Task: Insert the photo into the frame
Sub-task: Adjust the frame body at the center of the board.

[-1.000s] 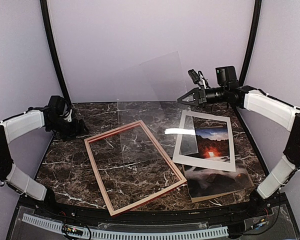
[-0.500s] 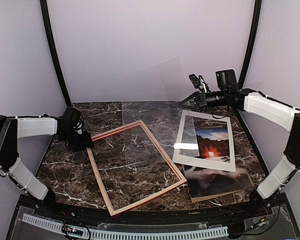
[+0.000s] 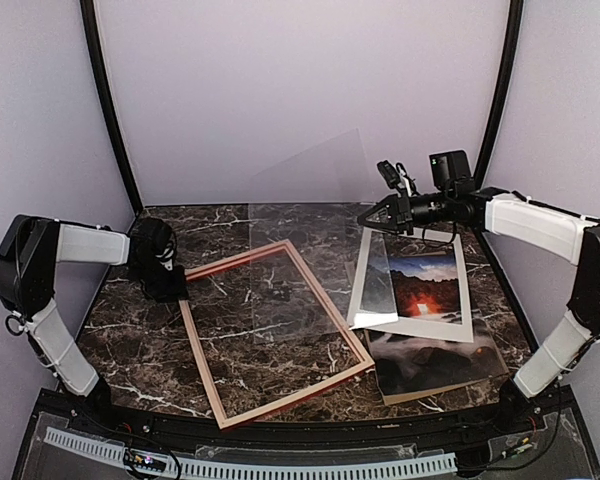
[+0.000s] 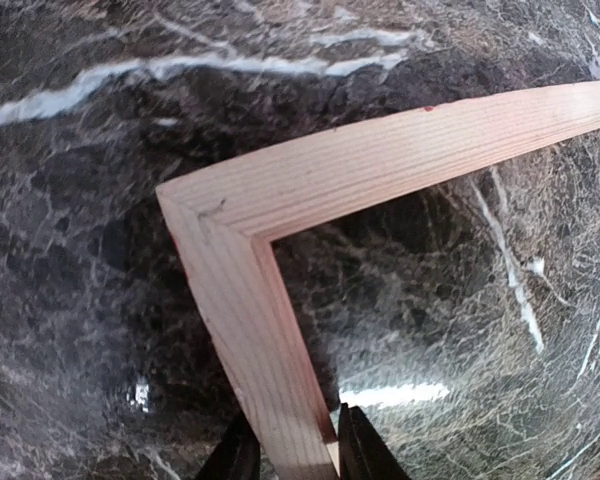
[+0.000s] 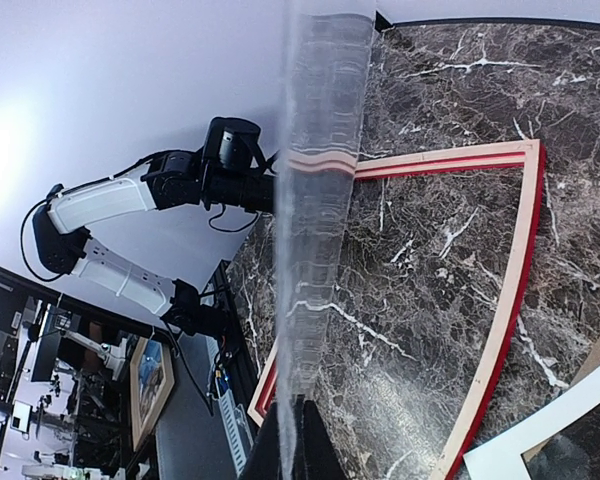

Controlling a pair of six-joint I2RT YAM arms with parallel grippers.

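Photo: one thin, glossy rectangular print, lying flat at the right of the dark, white-veined marble surface. One white mat with a cut-out window covers its far half. One frame, with thin rails, pale grained wood up and red edges, lies at centre-left. Left end effector is at the frame's far-left corner, well apart from the photo, its fingers pressed to both sides of one rail. Right end effector hovers above the photo's far end, clamped on one clear sheet held tilted.
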